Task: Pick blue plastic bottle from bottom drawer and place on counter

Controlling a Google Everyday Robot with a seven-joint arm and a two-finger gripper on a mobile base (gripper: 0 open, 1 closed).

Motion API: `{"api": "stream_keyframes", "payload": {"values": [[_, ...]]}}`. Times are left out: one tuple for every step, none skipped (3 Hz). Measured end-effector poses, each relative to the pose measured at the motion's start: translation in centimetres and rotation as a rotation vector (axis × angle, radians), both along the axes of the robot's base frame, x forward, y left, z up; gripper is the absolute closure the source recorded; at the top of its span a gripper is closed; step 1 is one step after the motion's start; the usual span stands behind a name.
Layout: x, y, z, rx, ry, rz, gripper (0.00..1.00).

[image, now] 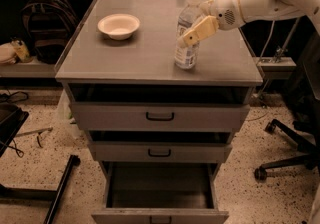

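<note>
The blue plastic bottle (186, 48), clear with a white cap, stands upright on the counter (125, 58), right of centre, its base touching the surface. My gripper (192, 32) reaches in from the right on a white arm and is open around the bottle's upper half, with one tan finger (200, 30) across its front. The bottom drawer (159, 193) is pulled open below, and its dark inside looks empty.
A white bowl (118, 25) sits on the counter's back left. The two upper drawers (160, 116) are slightly open. A backpack (45, 23) is on a shelf to the left. An office chair base (287, 153) is on the floor to the right, and black stand legs (55, 193) to the left.
</note>
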State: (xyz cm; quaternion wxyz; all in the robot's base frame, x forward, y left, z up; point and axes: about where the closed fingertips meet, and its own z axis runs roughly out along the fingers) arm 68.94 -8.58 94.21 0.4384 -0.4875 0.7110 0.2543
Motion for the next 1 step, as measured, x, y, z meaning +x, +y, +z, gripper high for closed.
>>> {"api": "stream_keyframes", "payload": {"values": [[0.0,0.0,0.0,0.0,0.0,0.0,0.0]]}}
